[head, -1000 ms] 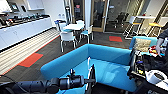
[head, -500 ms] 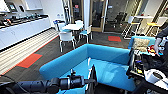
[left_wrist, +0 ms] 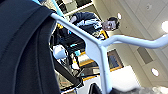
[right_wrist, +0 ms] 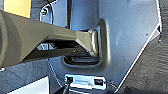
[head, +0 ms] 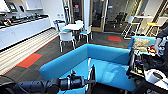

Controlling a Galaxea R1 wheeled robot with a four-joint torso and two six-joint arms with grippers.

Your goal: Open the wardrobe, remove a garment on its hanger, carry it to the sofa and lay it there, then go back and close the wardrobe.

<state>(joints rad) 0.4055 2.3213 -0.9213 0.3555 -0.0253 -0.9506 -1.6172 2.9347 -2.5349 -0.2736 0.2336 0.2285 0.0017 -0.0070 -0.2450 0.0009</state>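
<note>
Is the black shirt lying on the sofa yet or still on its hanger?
Still on its hanger: the shirt drapes over the hanger's arm, carried above the sofa.

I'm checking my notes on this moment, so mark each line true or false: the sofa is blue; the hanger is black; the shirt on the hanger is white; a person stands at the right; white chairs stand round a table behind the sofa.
1. The sofa is blue. True.
2. The hanger is black. False: it is white.
3. The shirt is white. False: it is black.
4. A person stands at the right. True.
5. White chairs stand round a table behind the sofa. True.
</note>
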